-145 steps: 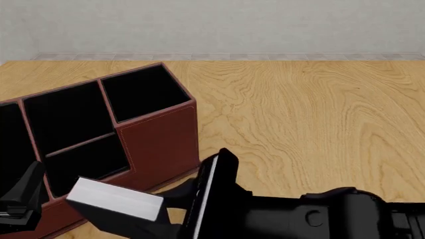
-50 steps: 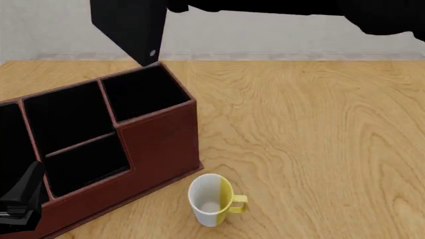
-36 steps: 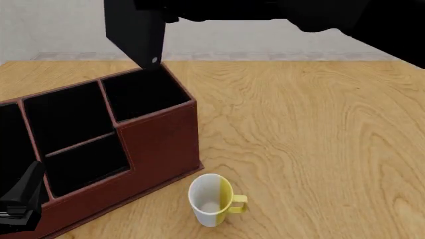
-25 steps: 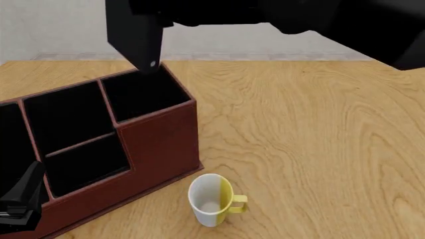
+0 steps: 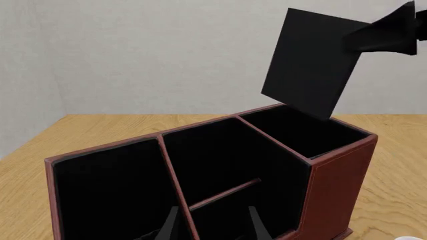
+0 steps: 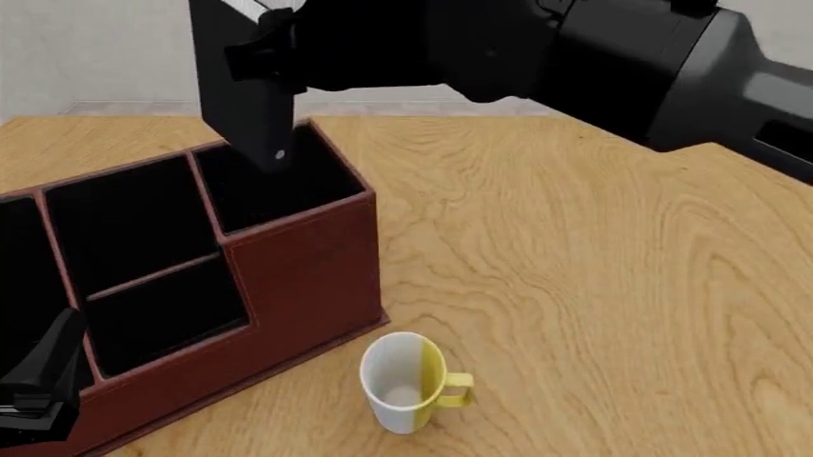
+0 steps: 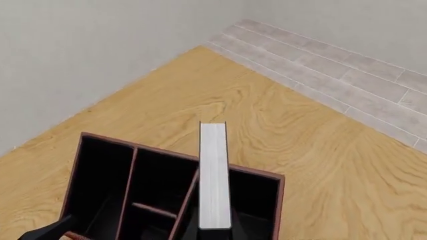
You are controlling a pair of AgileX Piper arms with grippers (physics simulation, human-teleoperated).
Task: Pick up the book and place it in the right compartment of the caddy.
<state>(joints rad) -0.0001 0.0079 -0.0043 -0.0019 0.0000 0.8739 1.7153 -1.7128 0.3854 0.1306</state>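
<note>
The black book (image 6: pixel 242 95) hangs tilted in my right gripper (image 6: pixel 270 43), which is shut on its upper part. Its lower corner, by the light spine dot, dips just inside the rim of the right compartment (image 6: pixel 282 186) of the reddish-brown caddy (image 6: pixel 311 271). In the left wrist view the book (image 5: pixel 310 65) hangs over that end cell (image 5: pixel 303 132). The right wrist view looks down on the white page edges (image 7: pixel 215 180) above the caddy (image 7: pixel 107 138). My left gripper (image 6: pixel 45 376) is open and empty at the caddy's near left end.
A white and yellow mug (image 6: pixel 406 381) stands on the wooden table (image 6: pixel 597 267) just in front of the caddy's right corner. The caddy's middle section (image 6: pixel 147 257) is split by a crossbar. A grey wall runs along the table's far edge.
The right arm has lowered the book and moved farther from the camera. The book's lower corner went from just above the right compartment's far rim to just inside it. The left arm has not moved.
</note>
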